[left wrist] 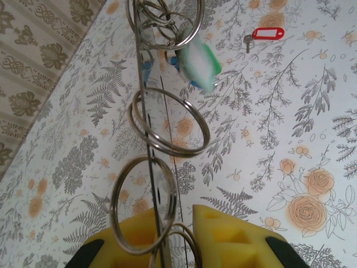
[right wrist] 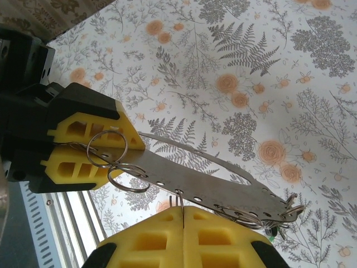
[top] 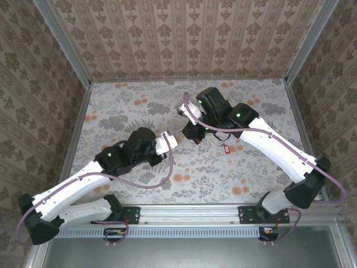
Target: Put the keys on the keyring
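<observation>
Left jaws clenched on strip (right wrist: 201,178); right jaws apparently pinch a keyring (right wrist: 178,198). Green key (left wrist: 198,61) hangs upper centre; red key (left wrist: 268,33) lies upper right on tabletop (left wrist: 312,111). Recommend steadying strip while parting the coil.

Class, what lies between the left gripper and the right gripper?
In the right wrist view, a perforated metal strip hung with split rings bridges the left gripper and the right gripper.

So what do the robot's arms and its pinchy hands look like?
The left arm and right arm are white tubes with chunky black joints, each showing a little green light. A purple cable loops along each one. The fingers are blocky yellow pads with cut-out holes, on black holders.
</observation>
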### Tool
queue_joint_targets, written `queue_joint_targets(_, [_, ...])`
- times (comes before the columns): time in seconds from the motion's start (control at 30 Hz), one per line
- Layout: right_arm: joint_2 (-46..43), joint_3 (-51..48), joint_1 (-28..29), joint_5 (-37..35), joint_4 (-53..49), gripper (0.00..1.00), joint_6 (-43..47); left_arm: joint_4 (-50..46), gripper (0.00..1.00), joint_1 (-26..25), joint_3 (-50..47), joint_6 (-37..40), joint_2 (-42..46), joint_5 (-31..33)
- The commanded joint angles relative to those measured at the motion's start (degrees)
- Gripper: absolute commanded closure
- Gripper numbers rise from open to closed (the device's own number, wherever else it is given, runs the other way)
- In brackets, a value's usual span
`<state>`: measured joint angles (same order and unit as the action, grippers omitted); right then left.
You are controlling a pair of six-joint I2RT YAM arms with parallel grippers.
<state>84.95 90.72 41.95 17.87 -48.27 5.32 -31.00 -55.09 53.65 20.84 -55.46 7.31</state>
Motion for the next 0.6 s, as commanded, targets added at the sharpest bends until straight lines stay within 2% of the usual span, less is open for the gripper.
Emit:
queue_joint_targets(0.0, [0.8, 0.4, 0.6, 0.2, -1.3, 0.99, 1.7, 6.5, 1.0, -0.8, 0.9, 0.4, 3.0, -4.6])
queue_joint_targets(0.13, [-2.5, -2.8, 0.7, 4.4, 5.7, 0.75, 1.0, 5.9, 1.0, -0.7, 1.0, -0.1, 3.5, -5.8])
queue_joint_targets(0.27, [-7.4, -6.6, 0.7, 3.6, 11.7, 0.54, 0.1, 5.9, 1.0, 0.1, 0.6, -1.2, 4.4, -7.3])
queue_joint_targets(0.37, [-11.0, -9.6, 0.6, 2.4, 14.9, 0.48, -0.5, 6.3, 1.0, 1.4, 0.2, -2.1, 5.3, -9.3])
queue_joint_targets(0.57, [-16.9, -16.7, 0.0, -1.3, 18.5, 0.48, -3.6, 8.5, 1.0, 4.3, -0.6, -4.1, 6.9, -14.5])
